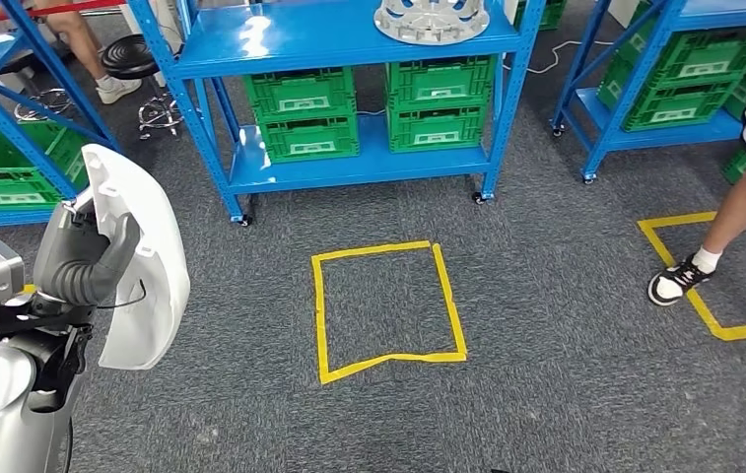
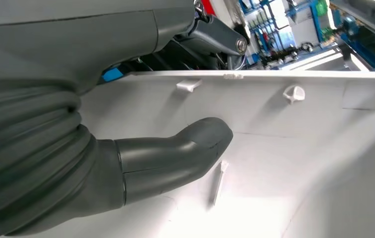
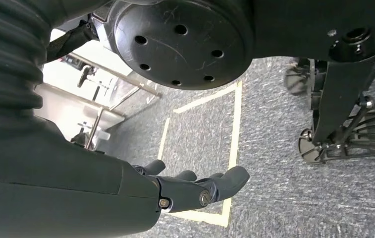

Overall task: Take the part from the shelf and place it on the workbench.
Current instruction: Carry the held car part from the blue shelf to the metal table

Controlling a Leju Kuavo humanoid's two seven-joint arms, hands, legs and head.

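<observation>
Bright, even light; shelf (image 1: pixel 349 39) glare

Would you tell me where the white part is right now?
The white part is at the head view's lower left, held by the left hand, left of the yellow tape square.

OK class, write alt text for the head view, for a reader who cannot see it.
The robot's left hand grips a white curved part above grey carpet. Ahead, a yellow tape square lies before a blue shelf holding green crates.
</observation>
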